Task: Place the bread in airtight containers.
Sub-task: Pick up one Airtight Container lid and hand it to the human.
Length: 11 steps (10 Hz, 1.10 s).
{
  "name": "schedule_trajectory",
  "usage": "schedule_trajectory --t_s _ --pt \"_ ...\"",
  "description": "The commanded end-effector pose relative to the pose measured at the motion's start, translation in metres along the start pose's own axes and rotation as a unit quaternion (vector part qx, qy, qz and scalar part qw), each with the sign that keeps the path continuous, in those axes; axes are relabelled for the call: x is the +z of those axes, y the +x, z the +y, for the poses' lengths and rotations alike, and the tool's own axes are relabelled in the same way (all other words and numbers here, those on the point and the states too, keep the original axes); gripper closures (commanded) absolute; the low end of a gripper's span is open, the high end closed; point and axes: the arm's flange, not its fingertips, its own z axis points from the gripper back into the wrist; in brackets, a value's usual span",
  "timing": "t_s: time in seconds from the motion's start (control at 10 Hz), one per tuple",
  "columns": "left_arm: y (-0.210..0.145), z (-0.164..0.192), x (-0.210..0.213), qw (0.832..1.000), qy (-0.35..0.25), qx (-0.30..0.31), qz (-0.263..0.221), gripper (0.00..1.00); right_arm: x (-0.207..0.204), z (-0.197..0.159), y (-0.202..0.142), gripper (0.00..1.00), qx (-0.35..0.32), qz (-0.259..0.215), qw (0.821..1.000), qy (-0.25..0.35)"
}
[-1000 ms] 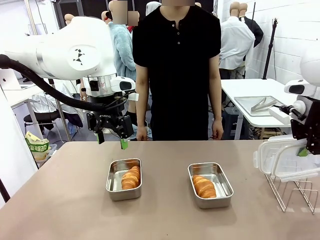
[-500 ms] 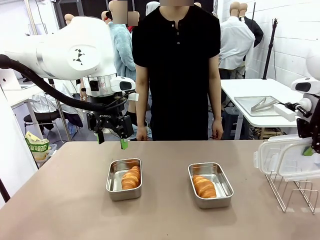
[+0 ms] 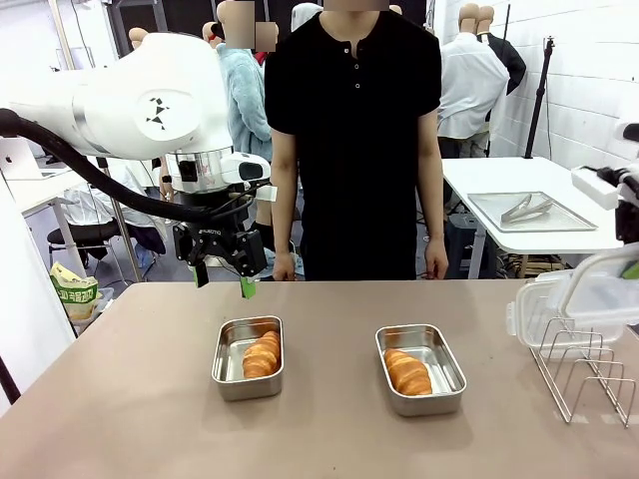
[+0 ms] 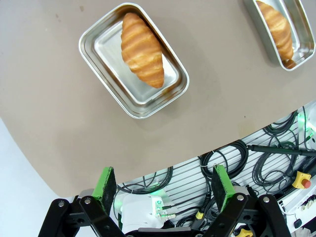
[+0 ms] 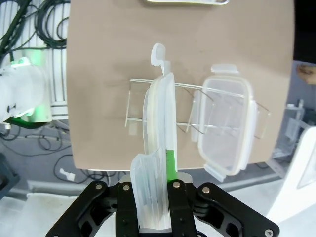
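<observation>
Two steel airtight containers stand on the brown table, the left one (image 3: 222, 374) and the right one (image 3: 449, 374), each holding one golden bread roll (image 3: 261, 354) (image 3: 407, 371). My left gripper (image 3: 222, 274) hangs open beyond the left container; in its wrist view its gripper (image 4: 163, 185) is empty, with that container (image 4: 98, 49) and its bread (image 4: 142, 47) below. At the right edge my right gripper (image 3: 629, 269) is shut on a clear lid (image 3: 584, 299) above the wire rack (image 3: 584, 374). The right wrist view has the gripper (image 5: 160, 165) clamping this lid (image 5: 159, 118) edge-on.
A second clear lid (image 5: 227, 128) leans in the wire rack (image 5: 138, 106). A person (image 3: 354, 150) stands at the far edge with hands down. Behind at the right, a side table holds a flat tray (image 3: 559, 222) with tongs. Open tabletop lies between and in front of the containers.
My right arm has risen and drawn toward the right edge, lifting the clear lid a little off the rack. The left arm and both containers have stayed still.
</observation>
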Motion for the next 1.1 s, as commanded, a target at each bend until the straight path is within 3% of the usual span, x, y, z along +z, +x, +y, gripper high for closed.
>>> schedule_trajectory --t_s 0.0,0.2,0.5,0.9,1.0 --pt "-0.001 0.001 0.002 1.0 0.004 0.001 0.0 0.0 0.015 -0.002 0.009 1.0 0.019 0.011 0.998 -0.06" --pt "-0.001 0.001 0.002 1.0 0.004 0.001 0.0 0.0 0.049 -0.01 0.035 1.0 0.073 0.017 0.988 -0.137" --pt "-0.001 0.001 0.002 1.0 0.004 0.001 0.0 0.0 0.093 -0.029 0.079 1.0 0.148 0.019 0.955 -0.257" --pt "-0.001 0.001 0.002 1.0 0.004 0.001 0.0 0.0 0.098 -0.078 0.133 1.0 0.244 -0.014 0.922 -0.301" --pt "-0.001 0.001 0.002 1.0 0.004 0.001 0.0 0.0 0.09 -0.093 0.142 1.0 0.252 -0.026 0.922 -0.293"
